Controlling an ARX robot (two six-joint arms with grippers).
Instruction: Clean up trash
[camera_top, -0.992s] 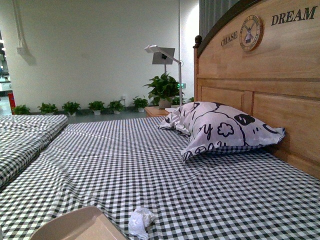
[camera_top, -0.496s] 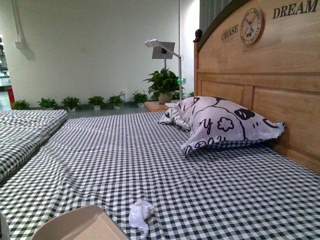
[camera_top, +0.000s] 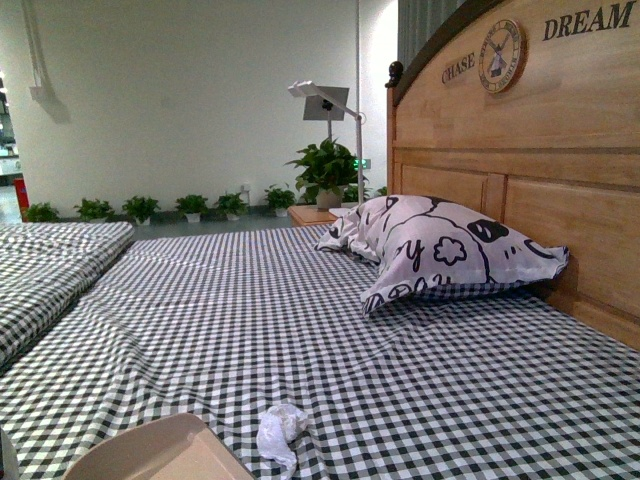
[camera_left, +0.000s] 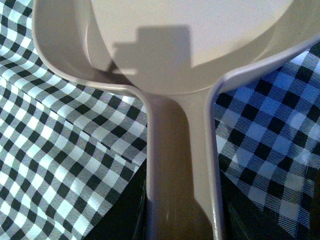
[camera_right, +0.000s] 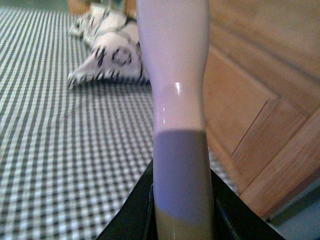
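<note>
Fingers on left arm clamp dustpan handle (camera_left: 180, 165); right fingers clamp a pale tool handle (camera_right: 175, 90). Tissue wad (camera_top: 279, 431) lies on the bed (camera_top: 300, 330), just right of dustpan (camera_top: 160, 455) lip. Left arm nearer.

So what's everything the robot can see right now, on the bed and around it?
Tissue wad: one, white, crumpled, on the sheet near the front, just right of the dustpan.
Dustpan: one, pale beige, at the near left edge; its handle runs into the left gripper.
Pillows: two, white with black doodles, against the headboard.
Bed sheet: black and white check, covering the bed.
Headboard: one, wood, on the right, lettered CHASE DREAM.
Lamp: one, white, beyond the bed.
Potted plants: a row along the far wall, green.
Pale handle: one, in the right gripper; its far end is out of view.
Grippers: only dark edges show beside each handle.
</note>
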